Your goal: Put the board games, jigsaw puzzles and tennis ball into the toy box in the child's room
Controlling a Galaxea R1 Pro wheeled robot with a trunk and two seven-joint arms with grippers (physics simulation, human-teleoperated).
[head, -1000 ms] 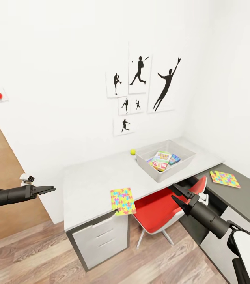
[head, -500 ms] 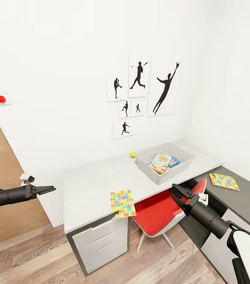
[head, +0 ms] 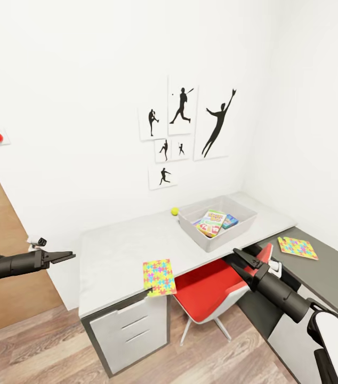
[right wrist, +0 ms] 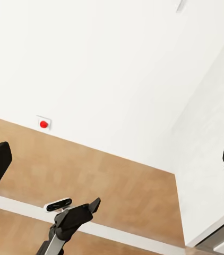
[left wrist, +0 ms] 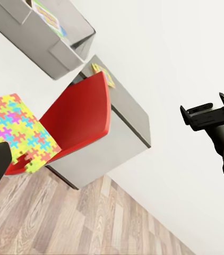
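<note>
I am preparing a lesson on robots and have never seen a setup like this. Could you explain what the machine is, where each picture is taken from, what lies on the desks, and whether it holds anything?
This is a simulated wheeled robot with two arms. The large picture comes from a camera on its head; the two smaller ones from cameras near each gripper. The left gripper and right gripper are both open and hold nothing. On the light-grey table stands a grey toy box with board games inside, a tennis ball beside it, and a jigsaw puzzle at the front edge. A second jigsaw puzzle lies on the lower dark desk. A red chair stands under the table.
</note>
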